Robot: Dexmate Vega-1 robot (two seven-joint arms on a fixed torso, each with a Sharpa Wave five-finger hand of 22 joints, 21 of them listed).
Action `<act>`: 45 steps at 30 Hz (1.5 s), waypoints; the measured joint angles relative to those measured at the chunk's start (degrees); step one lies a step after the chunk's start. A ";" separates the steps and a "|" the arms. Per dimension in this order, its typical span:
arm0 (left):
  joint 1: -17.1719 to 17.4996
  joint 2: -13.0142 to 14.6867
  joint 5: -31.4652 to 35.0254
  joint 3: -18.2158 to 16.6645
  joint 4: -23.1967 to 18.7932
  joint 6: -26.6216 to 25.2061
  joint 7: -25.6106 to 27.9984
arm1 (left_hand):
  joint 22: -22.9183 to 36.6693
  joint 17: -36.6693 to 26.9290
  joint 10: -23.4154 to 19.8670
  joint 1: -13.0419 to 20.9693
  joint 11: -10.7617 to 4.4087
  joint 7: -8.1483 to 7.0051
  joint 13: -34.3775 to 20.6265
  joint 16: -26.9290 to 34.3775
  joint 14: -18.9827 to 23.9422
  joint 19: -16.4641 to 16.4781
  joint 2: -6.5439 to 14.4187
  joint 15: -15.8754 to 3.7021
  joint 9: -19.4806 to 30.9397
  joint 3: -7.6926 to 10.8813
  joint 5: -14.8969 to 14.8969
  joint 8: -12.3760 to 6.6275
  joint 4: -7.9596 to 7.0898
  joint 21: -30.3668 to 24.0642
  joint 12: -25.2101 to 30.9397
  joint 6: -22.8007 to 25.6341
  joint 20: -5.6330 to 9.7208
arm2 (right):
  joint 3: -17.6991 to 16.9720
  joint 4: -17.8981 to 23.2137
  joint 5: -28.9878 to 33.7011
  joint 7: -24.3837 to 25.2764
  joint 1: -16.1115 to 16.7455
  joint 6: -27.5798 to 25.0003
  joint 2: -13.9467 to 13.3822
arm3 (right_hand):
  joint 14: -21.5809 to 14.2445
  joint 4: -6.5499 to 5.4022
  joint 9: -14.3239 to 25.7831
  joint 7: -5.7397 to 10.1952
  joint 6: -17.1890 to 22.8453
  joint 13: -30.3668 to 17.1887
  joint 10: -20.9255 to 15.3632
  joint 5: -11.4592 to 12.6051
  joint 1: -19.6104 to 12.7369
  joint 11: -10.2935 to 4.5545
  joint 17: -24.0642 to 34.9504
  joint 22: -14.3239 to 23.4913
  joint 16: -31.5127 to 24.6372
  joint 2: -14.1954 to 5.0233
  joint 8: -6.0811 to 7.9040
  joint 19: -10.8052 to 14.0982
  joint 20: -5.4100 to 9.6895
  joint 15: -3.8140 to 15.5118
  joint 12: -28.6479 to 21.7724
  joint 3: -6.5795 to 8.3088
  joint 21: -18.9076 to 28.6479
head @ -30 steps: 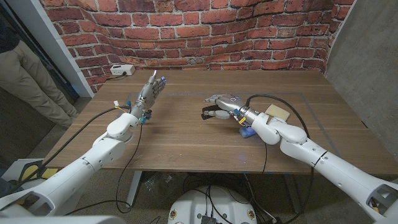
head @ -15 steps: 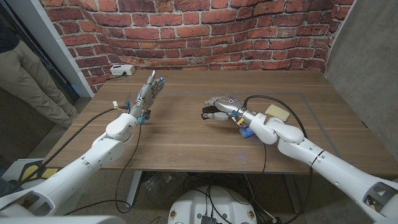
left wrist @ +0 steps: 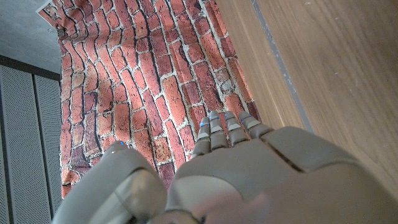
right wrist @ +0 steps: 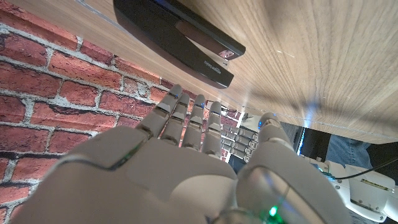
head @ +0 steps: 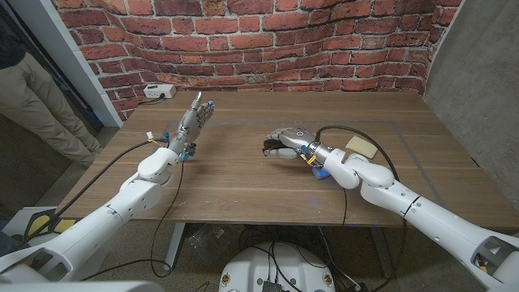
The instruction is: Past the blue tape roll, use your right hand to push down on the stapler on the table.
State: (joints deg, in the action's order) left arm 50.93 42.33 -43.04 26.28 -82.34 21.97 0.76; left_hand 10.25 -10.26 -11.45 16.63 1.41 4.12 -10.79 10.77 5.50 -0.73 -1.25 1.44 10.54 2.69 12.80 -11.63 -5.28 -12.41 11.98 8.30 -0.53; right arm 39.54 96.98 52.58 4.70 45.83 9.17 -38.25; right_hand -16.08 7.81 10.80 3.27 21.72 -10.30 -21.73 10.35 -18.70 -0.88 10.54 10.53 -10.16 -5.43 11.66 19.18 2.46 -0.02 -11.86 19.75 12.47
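1. Head view: right hand (head: 289, 138) hovering at frame center over the black stapler (head: 273, 148), fingers curled downward, gripping nothing.
2. Right wrist view: stapler (right wrist: 180, 38) sitting in the upper middle of the frame on the wooden table (right wrist: 323, 56), fingers (right wrist: 186, 121) ending just short of it, gap visible, so no contact yet.
3. Blue tape roll (head: 321, 172) lying lower right of center in head view, mostly hidden under the right forearm; hand already beyond it.
4. Judging the step: lowering the fingers straight onto the stapler's top arm, nearer its front end than the hinge, for leverage.
5. Keeping the press vertical; any sideways shove likely sliding the stapler across the smooth wood.
6. Watching the forearm clearance, avoiding dragging the tape roll or the tan pad (head: 362, 148) at center right.
7. Left hand (head: 195, 118) standing upright at upper left of center, fingers extended, empty, well apart from the stapler; best left there.
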 measured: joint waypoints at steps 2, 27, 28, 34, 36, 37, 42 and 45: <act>-0.03 0.00 -0.09 0.02 0.05 0.02 -0.08 | 0.00 0.00 0.00 0.00 0.00 0.00 0.00 0.00 0.00 0.00 0.00 0.00 0.00 0.00 0.00 0.00 0.00 0.00 0.00 0.00 0.00 | 0.21 -0.14 0.18 0.01 -0.09 -0.18 0.00 | 0.00 0.00 0.00 0.00 0.00 0.00 0.07 0.00 0.21 -0.07 0.00 0.00 0.00 0.21 0.12 0.00 0.00 0.00 0.00 0.00 0.00; 0.71 0.32 -0.76 -0.02 0.01 0.48 0.28 | 0.00 0.00 -0.33 0.00 0.11 0.00 0.01 0.00 0.00 -0.01 0.00 0.00 -0.01 -0.31 0.00 0.00 -0.01 0.34 0.00 0.62 0.01 | 1.88 -1.64 1.30 0.02 -1.19 -0.34 0.01 | 0.09 0.00 -0.04 0.10 1.73 0.00 -0.44 0.00 0.54 0.44 -0.16 0.00 0.00 -0.08 0.43 -0.19 0.19 -0.10 -0.01 0.01 0.00; 0.71 0.33 -0.79 -0.03 0.01 0.50 0.27 | 0.00 0.00 -0.33 0.00 0.11 0.00 0.01 0.00 0.00 -0.01 0.00 0.00 -0.01 -0.31 0.00 0.00 -0.01 0.34 0.00 0.62 0.01 | 1.92 -1.76 1.30 -0.05 -1.22 -0.31 0.01 | -0.05 0.00 -0.03 0.10 1.72 0.00 -0.44 0.00 0.75 0.44 -0.16 0.00 0.00 0.14 0.42 -0.17 0.17 0.05 -0.01 0.01 0.00; 0.71 0.35 -0.86 -0.03 0.03 0.51 0.27 | 0.00 0.00 -0.33 0.01 0.11 0.00 0.01 0.00 0.12 -0.01 0.00 -0.12 -0.01 -0.31 0.00 0.00 -0.01 0.34 0.00 0.62 0.01 | 2.04 -2.12 0.94 -0.68 -1.27 -0.26 0.04 | -0.23 0.00 0.00 -0.32 2.13 0.04 -0.43 0.00 0.75 0.44 -0.15 -0.02 -0.23 0.14 0.37 0.02 -0.01 0.22 0.00 0.01 -0.01; 0.71 0.36 -0.90 -0.03 0.05 0.51 0.23 | 0.00 0.00 -0.33 0.01 0.11 0.00 0.01 0.00 0.33 -0.01 0.00 0.09 -0.01 -0.31 0.00 0.00 -0.01 0.34 0.00 0.62 0.01 | 2.21 -2.67 0.77 -0.85 -1.42 -0.27 0.12 | -0.23 0.00 0.01 -0.32 2.13 0.06 -0.43 0.00 0.75 0.44 -0.15 -0.01 -0.23 0.14 0.37 0.01 -0.01 0.22 0.01 0.01 -0.01; 0.71 0.37 -0.90 -0.03 0.05 0.51 0.23 | 0.00 0.00 -0.33 0.01 0.11 0.00 0.01 0.00 0.33 -0.01 0.00 0.09 -0.01 -0.31 0.00 0.00 -0.01 0.34 0.00 0.61 0.01 | 2.21 -2.67 0.67 -0.91 -1.42 -0.28 0.12 | -0.23 0.00 0.01 -0.32 2.12 0.06 -0.42 0.00 0.75 0.44 -0.15 -0.01 -0.23 0.14 0.35 0.01 -0.01 0.22 0.08 0.01 -0.07; 0.66 0.46 -0.93 0.00 0.06 0.51 0.20 | 0.00 0.00 -0.53 0.01 -0.09 0.00 0.01 0.00 0.33 -0.01 0.00 0.09 -0.01 -0.31 0.00 0.00 -0.01 0.34 0.00 0.61 0.01 | 2.39 -3.48 0.15 -1.10 -1.65 -0.31 0.24 | -0.53 0.00 0.01 -0.72 2.55 0.05 -1.08 0.00 0.75 0.48 -0.15 0.02 -0.22 0.14 0.65 0.25 -0.20 0.53 -0.23 0.01 -0.12; 0.63 0.59 -0.93 0.03 0.06 0.51 0.20 | 0.00 0.00 -0.53 0.01 -0.09 0.29 0.01 0.00 0.33 -0.01 0.00 0.09 -0.01 -0.32 0.00 0.00 -0.02 0.34 0.00 0.94 0.01 | 2.39 -3.48 -0.10 -1.25 -1.65 -0.31 0.24 | -0.54 0.00 0.00 -0.91 2.97 0.02 -1.18 0.00 0.75 0.56 -0.15 0.02 -0.22 0.14 0.66 0.76 -0.10 0.53 -0.23 0.01 -0.15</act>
State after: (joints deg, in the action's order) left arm 51.55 42.91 -43.97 26.30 -82.28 22.48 0.96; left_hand 10.25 -10.26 -11.97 16.64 1.32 4.40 -10.79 10.78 5.83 -0.73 -1.25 1.53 10.53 2.37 12.80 -11.63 -5.30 -12.07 11.98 9.24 -0.52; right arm 41.93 93.50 52.48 3.45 44.18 8.86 -38.00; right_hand -16.62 7.82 10.80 2.35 24.69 -10.28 -22.91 10.35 -17.95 -0.32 10.39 10.55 -10.39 -5.29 12.32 19.94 2.36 0.51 -12.09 19.76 12.32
